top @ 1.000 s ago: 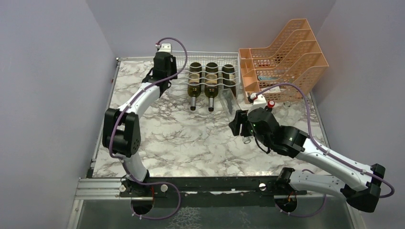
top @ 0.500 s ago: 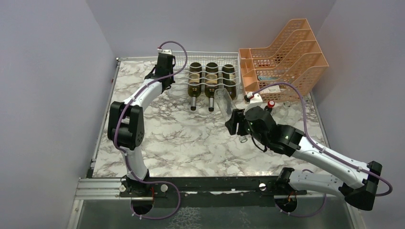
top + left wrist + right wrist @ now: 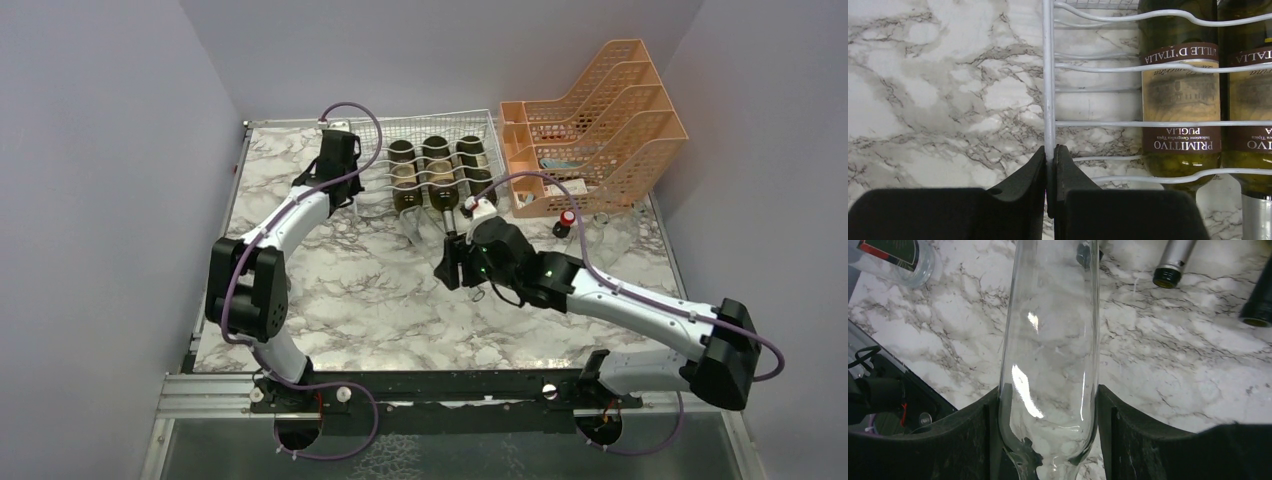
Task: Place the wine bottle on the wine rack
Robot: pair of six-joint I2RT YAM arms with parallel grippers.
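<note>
L gripper (image 3: 1050, 157) is pinched tight on the left side wire of the wine rack (image 3: 1049, 90), with the fingers clamped and no gap showing, the wire running straight up between them. The rack sits at the back of the marble table (image 3: 330, 290) with the orange file tray (image 3: 590, 120) just to its right. Three dark bottles (image 3: 437, 172) lie in its cradles, necks toward the arms. The wrist cam shows the nearest one (image 3: 1180, 95) labelled PRIMITIVO PUGLIA, and the cradle beside the gripped wire has bare marble under it. Over to the R gripper (image 3: 1048, 392): it's spread about a bottle's width and closed around the clear wine bottle (image 3: 1050, 330), one finger on each flank. The narrow end points back to the wrist and the body points away. That bottle is up off the table, in front of the rack and not in a cradle. It's hard to pick out from overhead, since it's see-through. Racked necks are near its far end, incl. a silver-foil neck (image 3: 1175, 262). A clear labelled bottle (image 3: 895, 255) lies on the marble off to the side, and a small red-capped bottle (image 3: 567, 217) is in front of the tray.
</note>
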